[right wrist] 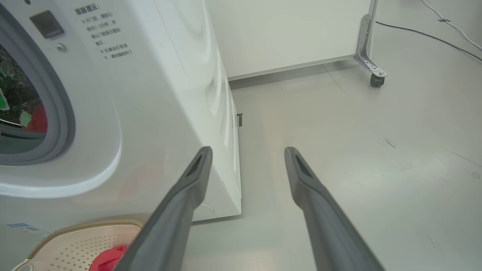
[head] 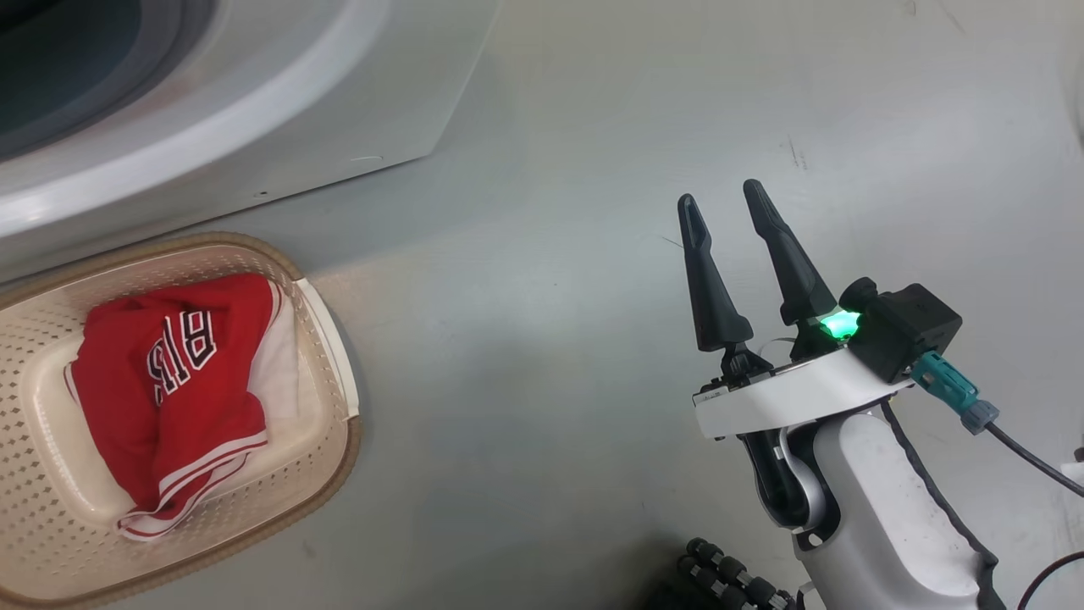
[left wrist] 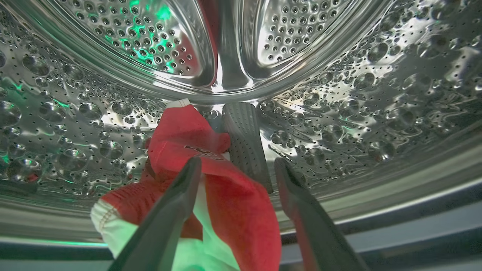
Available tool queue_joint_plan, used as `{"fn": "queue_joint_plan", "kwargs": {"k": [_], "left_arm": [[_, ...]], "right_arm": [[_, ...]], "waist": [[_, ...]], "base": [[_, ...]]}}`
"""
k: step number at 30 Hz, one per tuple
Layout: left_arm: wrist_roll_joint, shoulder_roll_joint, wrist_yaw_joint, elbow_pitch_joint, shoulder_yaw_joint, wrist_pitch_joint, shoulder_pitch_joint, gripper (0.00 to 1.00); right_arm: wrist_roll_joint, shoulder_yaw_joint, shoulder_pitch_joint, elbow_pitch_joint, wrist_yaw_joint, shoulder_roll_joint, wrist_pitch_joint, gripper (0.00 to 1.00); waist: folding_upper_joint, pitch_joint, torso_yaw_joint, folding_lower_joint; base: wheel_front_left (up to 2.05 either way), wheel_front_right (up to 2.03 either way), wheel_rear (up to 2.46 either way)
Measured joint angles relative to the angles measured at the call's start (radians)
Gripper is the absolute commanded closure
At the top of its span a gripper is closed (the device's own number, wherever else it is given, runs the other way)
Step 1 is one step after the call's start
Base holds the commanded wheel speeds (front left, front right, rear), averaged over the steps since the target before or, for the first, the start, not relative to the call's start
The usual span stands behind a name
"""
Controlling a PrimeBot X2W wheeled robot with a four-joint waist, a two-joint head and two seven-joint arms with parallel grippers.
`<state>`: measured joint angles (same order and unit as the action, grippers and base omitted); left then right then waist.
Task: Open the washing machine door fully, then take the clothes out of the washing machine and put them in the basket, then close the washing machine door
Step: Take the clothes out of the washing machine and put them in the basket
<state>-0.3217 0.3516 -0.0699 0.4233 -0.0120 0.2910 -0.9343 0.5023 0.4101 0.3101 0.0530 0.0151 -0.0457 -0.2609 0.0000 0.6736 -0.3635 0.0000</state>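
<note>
Step in hand: unloading. Your left tool (left wrist: 237, 162), fingers apart, is poised over a red jersey piece (left wrist: 180, 135) on the dimpled, perforated steel drum (left wrist: 376, 94). The next move calls for closing on the soft fold and lifting clear. A second jersey (head: 169, 381) lies crumpled in the perforated cream basket (head: 339, 474). Your right tool (head: 721, 195) hangs spread and empty above the floor (head: 550, 339).

Grey floor (right wrist: 357, 150); white wall panel (right wrist: 286, 34); metal leg (right wrist: 366, 37) on caster (right wrist: 376, 79); black cable (right wrist: 425, 36) on floor.
</note>
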Motion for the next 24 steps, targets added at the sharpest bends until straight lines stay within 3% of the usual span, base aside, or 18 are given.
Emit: {"fn": "queue_joint_plan", "kwargs": {"k": [18, 19, 20, 21, 23, 24], "left_arm": [[0.009, 0.018, -0.022, 0.174, -0.009, 0.194, -0.093, 0.00], [0.009, 0.018, -0.022, 0.180, -0.009, 0.202, -0.093, 0.33], [0.009, 0.017, -0.022, 0.180, -0.008, 0.199, -0.094, 0.51], [0.009, 0.017, -0.022, 0.181, -0.009, 0.199, -0.098, 0.60], [0.009, 0.016, -0.022, 0.184, -0.010, 0.201, -0.108, 0.99], [0.009, 0.016, -0.023, 0.185, -0.009, 0.201, -0.113, 1.00]], "right_arm": [[0.007, 0.018, 0.033, 0.011, -0.008, 0.000, 0.000, 0.00], [0.007, 0.019, 0.034, 0.012, -0.008, 0.000, 0.000, 0.00], [0.007, 0.020, 0.034, 0.013, -0.008, 0.000, 0.000, 0.00], [0.007, 0.020, 0.035, 0.013, -0.008, 0.000, 0.000, 0.00], [0.007, 0.020, 0.035, 0.014, -0.008, 0.000, 0.000, 0.00], [0.007, 0.020, 0.035, 0.015, -0.008, 0.000, 0.000, 0.00]], "waist": [[0.0000, 0.017, -0.015, 0.0000], [0.0000, 0.017, -0.015, 0.0000], [0.0000, 0.017, -0.014, 0.0000], [0.0000, 0.016, -0.014, 0.0000], [0.0000, 0.015, -0.013, 0.0000], [0.0000, 0.015, -0.013, 0.0000]], "base": [[0.00, 0.00, 0.00], [0.00, 0.00, 0.00], [0.00, 0.00, 0.00], [0.00, 0.00, 0.00], [0.00, 0.00, 0.00], [0.00, 0.00, 0.00]]}}
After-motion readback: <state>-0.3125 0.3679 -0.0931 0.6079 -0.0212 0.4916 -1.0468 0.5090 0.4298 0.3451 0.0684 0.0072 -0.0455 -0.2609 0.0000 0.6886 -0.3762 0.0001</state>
